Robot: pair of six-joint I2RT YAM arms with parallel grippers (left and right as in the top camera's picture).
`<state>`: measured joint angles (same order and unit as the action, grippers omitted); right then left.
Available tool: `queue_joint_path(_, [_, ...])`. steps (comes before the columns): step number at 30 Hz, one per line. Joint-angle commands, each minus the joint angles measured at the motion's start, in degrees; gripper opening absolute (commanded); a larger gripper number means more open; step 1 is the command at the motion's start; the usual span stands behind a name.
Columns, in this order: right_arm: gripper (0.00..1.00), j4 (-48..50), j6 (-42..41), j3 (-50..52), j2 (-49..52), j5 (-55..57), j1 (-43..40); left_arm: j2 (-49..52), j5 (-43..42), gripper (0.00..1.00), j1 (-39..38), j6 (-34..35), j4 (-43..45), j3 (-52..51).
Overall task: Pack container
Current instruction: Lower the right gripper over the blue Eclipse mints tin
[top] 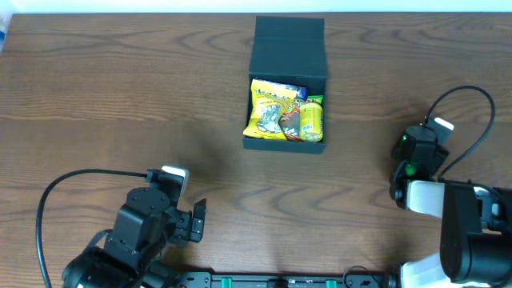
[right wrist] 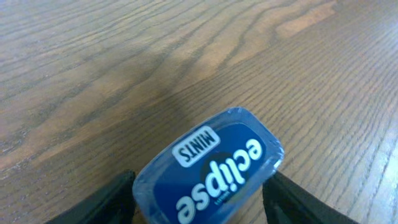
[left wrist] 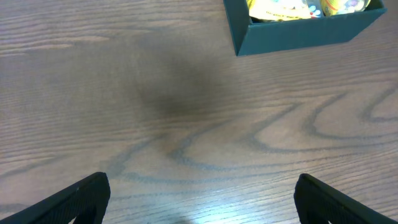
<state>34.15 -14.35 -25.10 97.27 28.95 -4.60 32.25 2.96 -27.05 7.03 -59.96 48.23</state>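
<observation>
The container [top: 288,80] is a dark teal-green square box at the table's far centre, its flap lid folded back. Inside lie yellow snack packets [top: 270,112] and a yellow-green packet [top: 310,118]. The box's near corner also shows in the left wrist view [left wrist: 298,34]. My left gripper [left wrist: 202,199] is open and empty high over bare wood, near the front edge in the overhead view [top: 196,220]. My right gripper [right wrist: 202,190] is shut on a blue Eclipse mints tin [right wrist: 211,165] just above the table, right of the container in the overhead view [top: 400,172].
The brown wood-grain table [top: 120,96] stretches left and right of the container. Black cables loop from both arms near the front corners [top: 48,200].
</observation>
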Motion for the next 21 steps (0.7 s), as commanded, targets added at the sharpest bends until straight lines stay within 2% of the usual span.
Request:
queue_joint_path(1, [0.56, 0.1, -0.1, -0.8, 0.6, 0.6, -0.5, -0.1, 0.0, 0.96, 0.3, -0.6, 0.0, -0.1])
queue_joint_path(7, [0.50, -0.1, -0.1, -0.8, 0.6, 0.6, -0.5, -0.1, 0.0, 0.96, 0.3, -0.6, 0.0, -0.1])
queue_joint_path(17, [0.32, -0.3, -0.1, -0.8, 0.6, 0.6, -0.5, -0.1, 0.0, 0.96, 0.3, -0.6, 0.0, -0.1])
queue_joint_path(21, [0.30, -0.3, -0.1, -0.8, 0.6, 0.6, -0.5, -0.1, 0.0, 0.96, 0.3, -0.6, 0.0, -0.1])
